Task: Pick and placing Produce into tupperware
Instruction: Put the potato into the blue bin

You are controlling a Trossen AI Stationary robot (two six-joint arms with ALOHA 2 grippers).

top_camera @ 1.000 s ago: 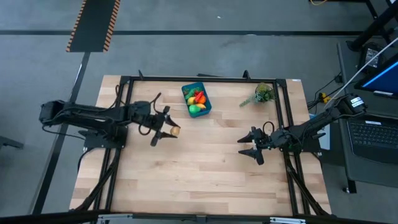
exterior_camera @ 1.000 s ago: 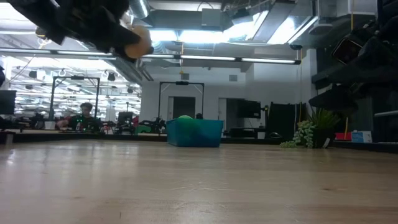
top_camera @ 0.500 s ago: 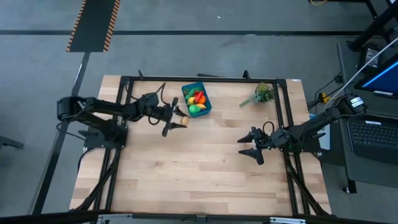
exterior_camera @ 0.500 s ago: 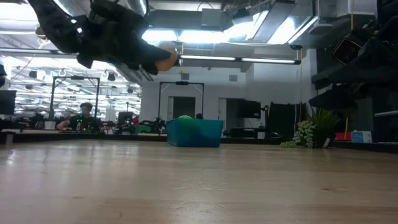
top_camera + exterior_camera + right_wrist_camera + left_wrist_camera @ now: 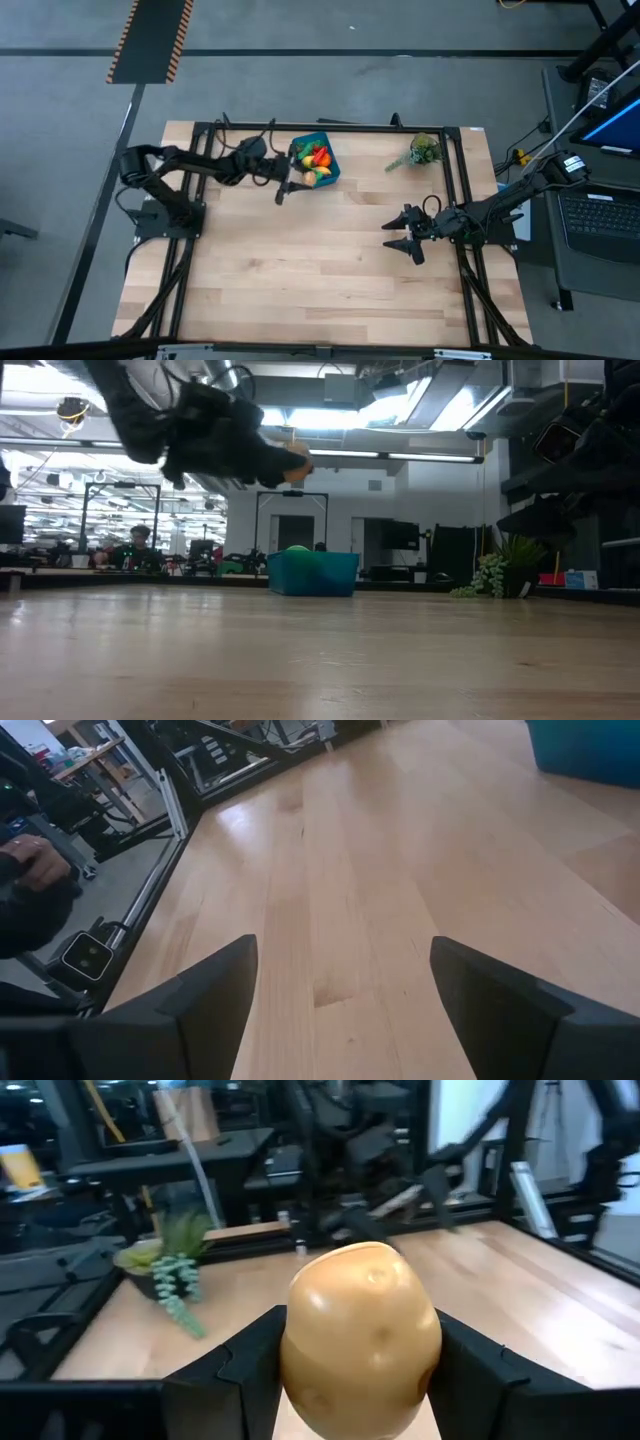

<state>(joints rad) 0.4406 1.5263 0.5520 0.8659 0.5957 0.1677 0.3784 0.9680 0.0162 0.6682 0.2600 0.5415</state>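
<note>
Item: left gripper (image 5: 360, 1380); fingers part open and clamped on either side of a tan potato (image 5: 362, 1338), which you carry high above the table (image 5: 330, 270), just short of the tub's near-left rim; in the low view the potato (image 5: 296, 460) hangs well above the tub (image 5: 313, 572).

Item: teal tub (image 5: 331, 172); sits near the middle of the table's far edge; already crowded with produce, among it a red piece (image 5: 321, 159), a green piece (image 5: 311, 177) and a yellow one.

Item: right gripper (image 5: 404, 240); fingers spread wide, holding nothing; parked low over the right half of the table, well apart from the tub.

Item: leafy sprig (image 5: 423, 152); near the far right corner; not part of your load.

Risks, as judged: the tub looks nearly full, so a potato let go from this height could bounce off the heap and roll across the table; if you release before the potato is squarely over the opening, it may strike the rim and tip or shove the tub; the smooth round potato, pinched only at its sides, could slip if you swing sharply.
</note>
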